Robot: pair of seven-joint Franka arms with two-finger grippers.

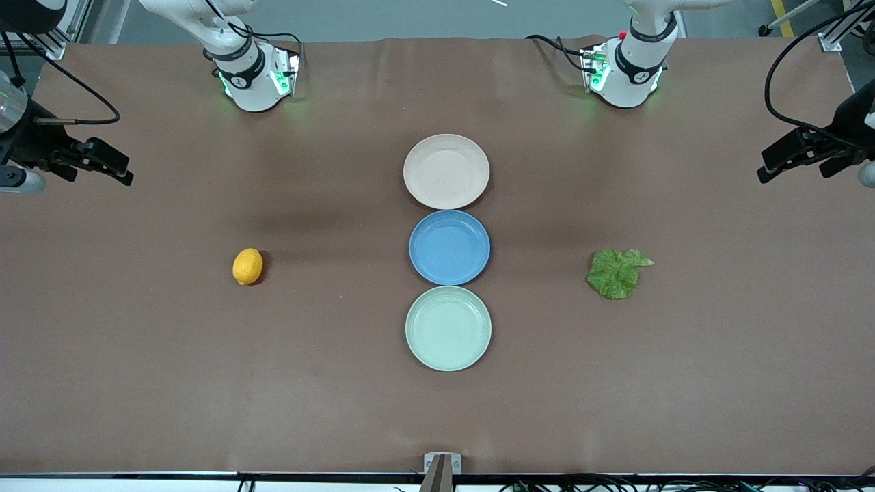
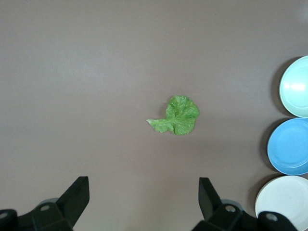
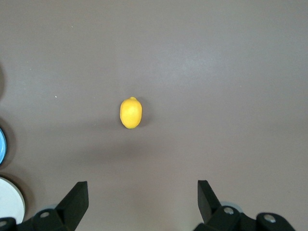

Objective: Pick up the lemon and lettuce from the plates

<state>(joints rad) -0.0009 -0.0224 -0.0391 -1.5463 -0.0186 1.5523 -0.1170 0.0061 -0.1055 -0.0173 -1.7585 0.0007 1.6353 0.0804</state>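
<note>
The lemon [image 3: 131,113] lies on the bare worktop [image 1: 205,355], well clear of the right gripper's [image 3: 142,202] wide-spread fingers [image 3: 77,197]. The lettuce [image 2: 177,115] lies on the worktop too, well clear of the left gripper's [image 2: 144,199] wide fingers [image 2: 208,195]. Beige-pink plate [image 1: 446,171] and mint plate [image 1: 448,328] hold nothing.
</note>
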